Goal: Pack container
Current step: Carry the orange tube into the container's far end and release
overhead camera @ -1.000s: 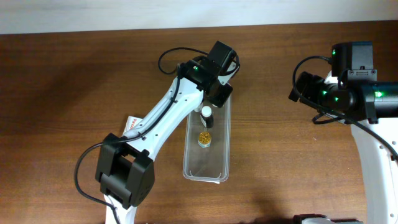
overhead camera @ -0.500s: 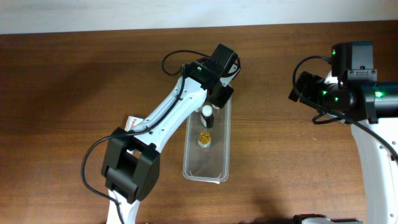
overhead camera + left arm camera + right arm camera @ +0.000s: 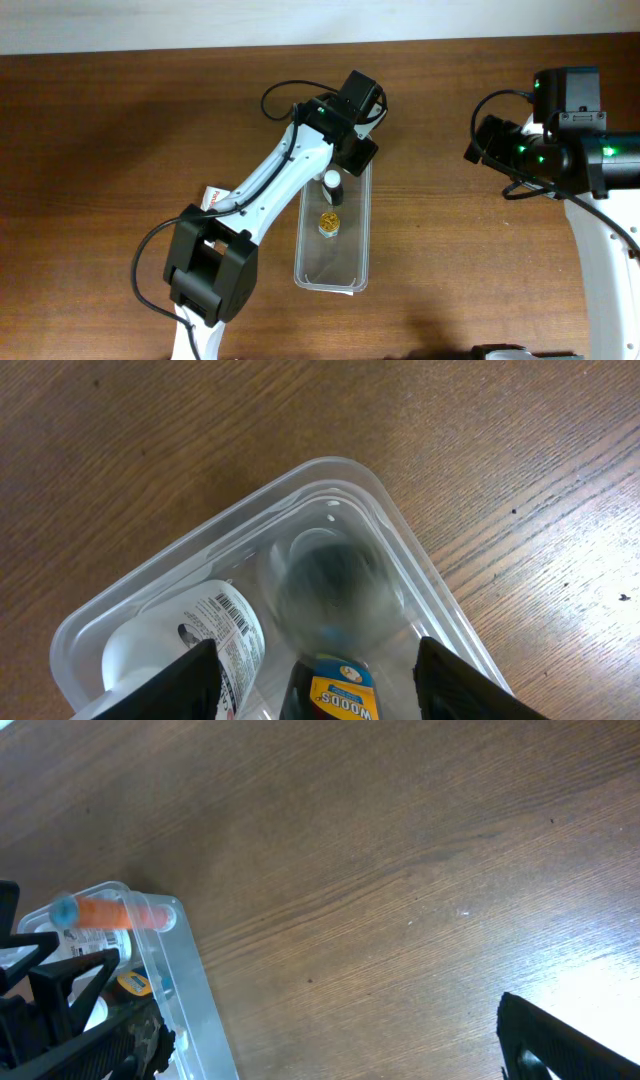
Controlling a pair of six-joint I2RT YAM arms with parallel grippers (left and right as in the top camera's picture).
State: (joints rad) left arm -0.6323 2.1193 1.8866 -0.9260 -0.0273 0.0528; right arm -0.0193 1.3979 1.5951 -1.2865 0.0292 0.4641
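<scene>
The clear container [image 3: 358, 262] lies lengthwise at mid-table. My left gripper [image 3: 346, 163] hovers over its far end. In the left wrist view the left gripper [image 3: 315, 652] is open, its jaws standing clear on either side of a dark bottle [image 3: 335, 695] with a yellow label. A white bottle [image 3: 205, 638] with a barcode label lies beside it. From overhead the dark bottle [image 3: 338, 194], the white bottle's cap [image 3: 330, 178] and a small gold-topped jar [image 3: 328, 223] show inside the bin. My right gripper [image 3: 482, 143] hangs open, far right, holding nothing.
An orange tube [image 3: 112, 912] with a blue cap lies at the container's [image 3: 185, 1005] far end. A white packet [image 3: 211, 196] with red print sits on the table, partly under the left arm. One right finger [image 3: 560, 1042] shows over bare brown wood.
The left jaws have parted and let go of the orange tube, which is now in the container. The left arm shifted slightly early on. The right arm has not moved.
</scene>
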